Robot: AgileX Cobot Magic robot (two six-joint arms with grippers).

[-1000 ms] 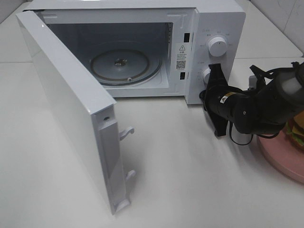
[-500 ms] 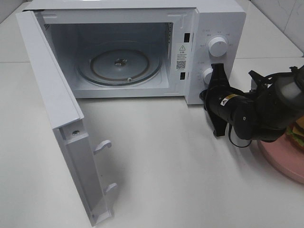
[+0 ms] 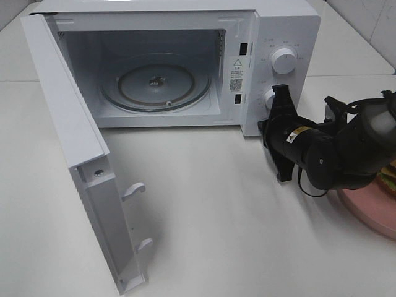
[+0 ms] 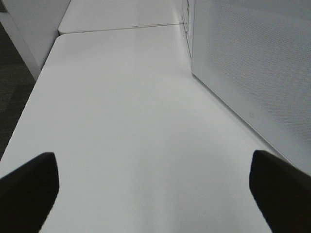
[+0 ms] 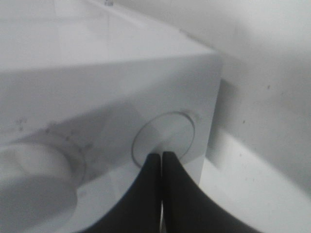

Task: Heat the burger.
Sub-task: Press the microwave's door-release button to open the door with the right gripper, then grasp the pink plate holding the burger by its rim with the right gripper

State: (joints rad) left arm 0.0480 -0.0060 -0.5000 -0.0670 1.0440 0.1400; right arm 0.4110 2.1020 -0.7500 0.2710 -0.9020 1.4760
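Observation:
The white microwave [image 3: 278,25] stands at the back with its door [image 3: 68,124] swung wide to the left and its glass turntable [image 3: 156,83] bare. At the far right edge only a sliver of the burger [image 3: 390,175] shows on the pink plate [image 3: 371,213], behind the black right arm. My right gripper [image 3: 275,94] is shut, and in the right wrist view its joined tips [image 5: 161,156] touch the lower round knob [image 5: 165,133]. My left gripper [image 4: 155,179] is open above bare table beside the microwave's perforated side wall [image 4: 252,63]. It holds nothing and is out of the exterior high view.
An upper knob [image 3: 283,59] sits above the lower one on the control panel. The open door juts out over the front left of the white table [image 3: 216,216]. The table's edge [image 4: 29,107] drops off beside the left gripper.
The microwave door swung farther open to the left and now stands still. The right arm shifted slightly, its gripper staying shut at the lower knob.

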